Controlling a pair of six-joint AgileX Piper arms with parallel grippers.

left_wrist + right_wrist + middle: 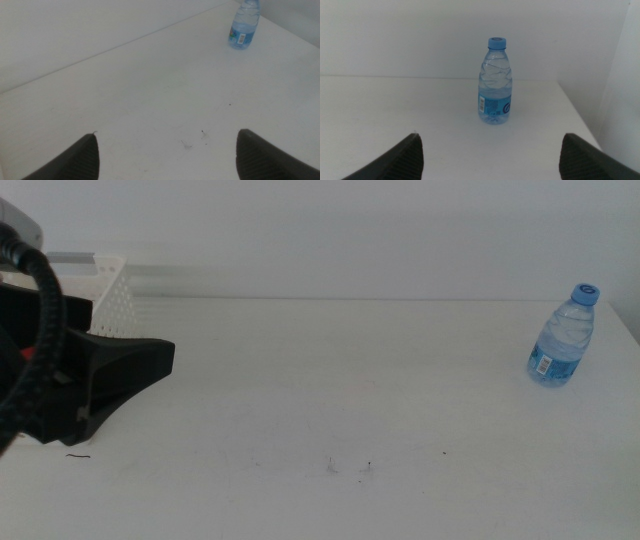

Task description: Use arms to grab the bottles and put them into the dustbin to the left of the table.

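While both tools gape empty, one water bottle (563, 338) stands upright on table (330, 390); one dustbin (108, 298) far left.

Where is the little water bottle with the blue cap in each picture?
Middle view: the water bottle stands upright at the far right of the table.
Left wrist view: it stands far off, past the open left gripper.
Right wrist view: straight ahead, beyond the open right gripper.
Shared landmark: the table's right edge beside the bottle.
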